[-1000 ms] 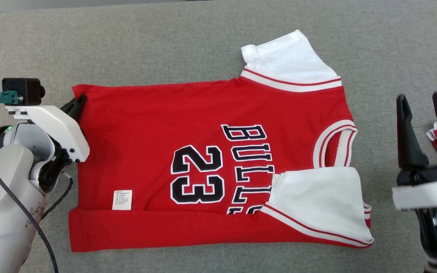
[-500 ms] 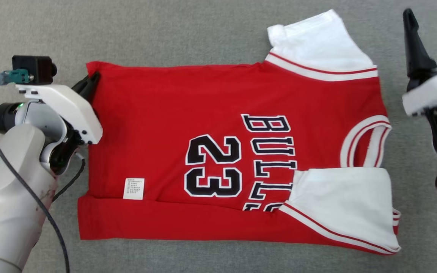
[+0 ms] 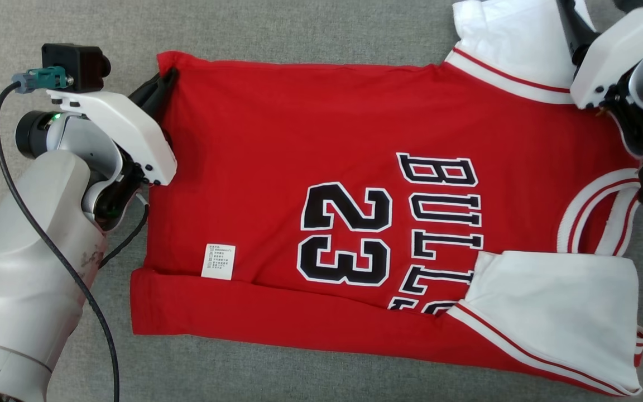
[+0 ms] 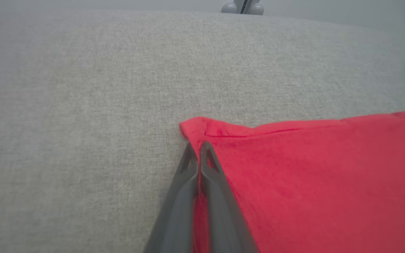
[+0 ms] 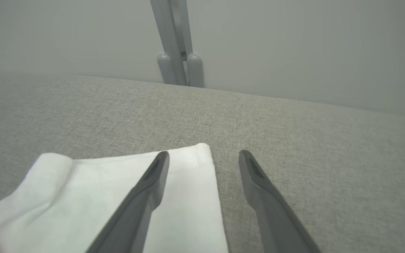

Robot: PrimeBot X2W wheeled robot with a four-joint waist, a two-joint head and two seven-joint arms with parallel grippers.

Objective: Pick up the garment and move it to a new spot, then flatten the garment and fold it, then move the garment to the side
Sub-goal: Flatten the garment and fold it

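The garment [image 3: 310, 128], a red jersey with black "BULLS 23" print and white sleeves, lies flat on the grey cloth surface with its near edge folded over. My left gripper [image 3: 164, 82] is shut on the garment's far left corner; in the left wrist view the closed left gripper [image 4: 197, 147] pinches the red hem [image 4: 202, 128]. My right gripper [image 5: 204, 154] is open and hovers over the far white sleeve [image 5: 185, 196], with one finger above the sleeve and the other above bare cloth. In the head view the right wrist [image 3: 606, 56] sits at the sleeve [image 3: 500, 33].
The grey cloth surface [image 3: 299, 28] stretches all around the garment. Its far edge shows in the right wrist view, with a grey metal stand [image 5: 179, 66] behind it. The near white sleeve [image 3: 556, 312] lies folded over the jersey's lower right.
The head camera has shifted, so the whole picture moved. My right gripper went from beside the garment's right edge up to the far white sleeve. The left gripper kept its hold on the corner.
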